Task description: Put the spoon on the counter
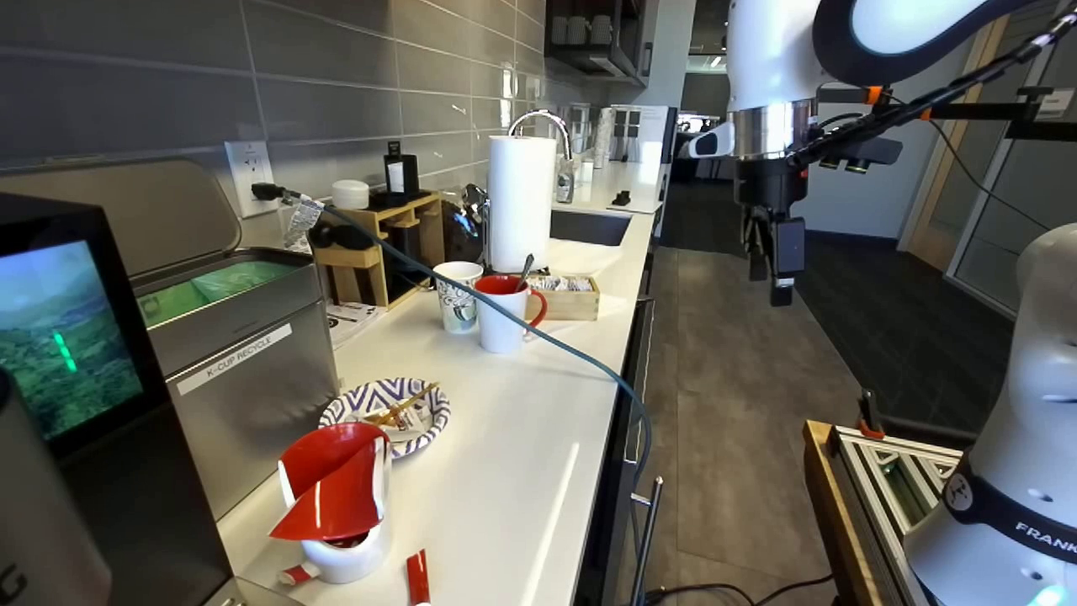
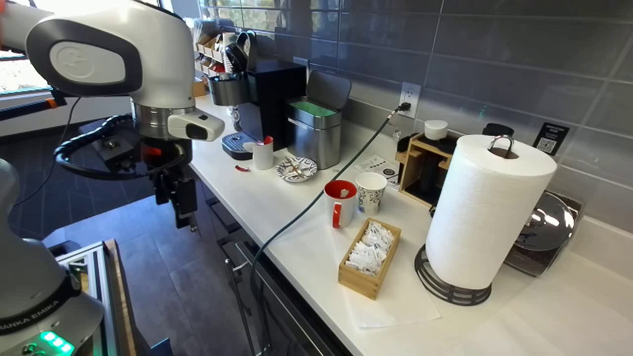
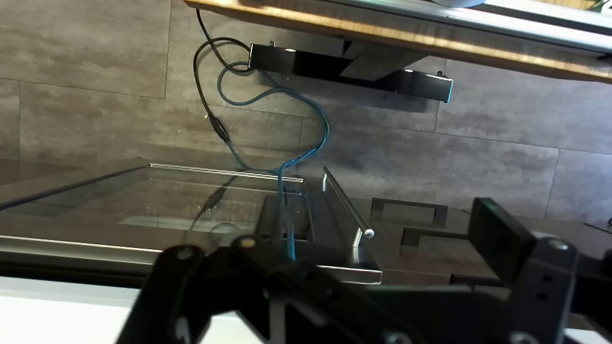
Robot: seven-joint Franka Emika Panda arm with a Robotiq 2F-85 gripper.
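The slim dark-grey spoon stands tilted inside a white mug with a red inside and red handle. Its upper end sticks out above the rim and the rest is hidden in the mug. The mug stands on the white counter; in that exterior view only a small pale bit shows inside it. My gripper hangs over the floor, beside the counter's front edge and well away from the mug. In the wrist view the gripper has its fingers apart with nothing between them. The counter shows at the lower left there.
A blue-grey cable runs from the wall outlet across the counter, close by the mug, and over the edge. Near the mug stand a paper cup, a wooden packet box and a paper towel roll. A patterned plate lies farther along.
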